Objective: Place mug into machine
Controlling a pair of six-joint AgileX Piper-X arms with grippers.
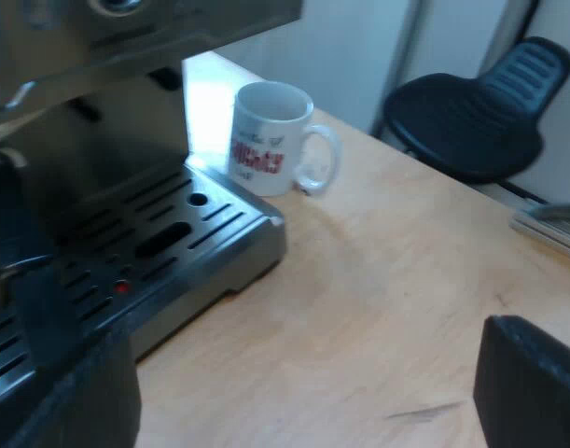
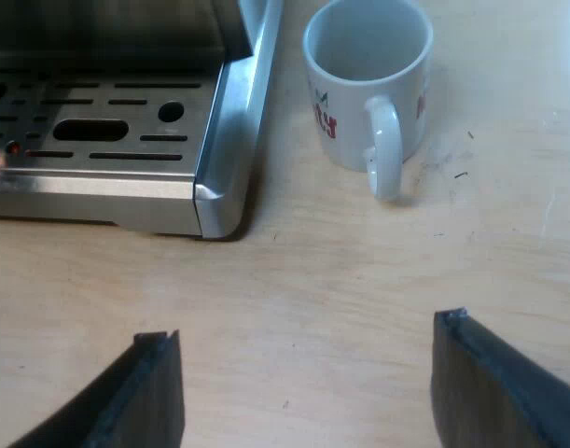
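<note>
A white mug (image 1: 271, 138) with red lettering stands upright and empty on the wooden table, just beside the corner of the espresso machine's drip tray (image 1: 163, 233). In the right wrist view the mug (image 2: 364, 79) has its handle turned toward my right gripper (image 2: 308, 373), which hovers open a short way off above the table, nothing between its fingers. The drip tray (image 2: 107, 121) lies beside the mug. My left gripper (image 1: 303, 392) is open close to the tray's edge, one finger over the grate and the other finger (image 1: 532, 387) over the table, well short of the mug.
The machine's metal body (image 1: 98, 56) overhangs the slotted tray, where a small red dot (image 1: 122, 287) shows. A black chair seat (image 1: 480, 112) stands beyond the table edge. A flat metal object (image 1: 550, 224) lies at the table's rim. Bare wood surrounds the mug.
</note>
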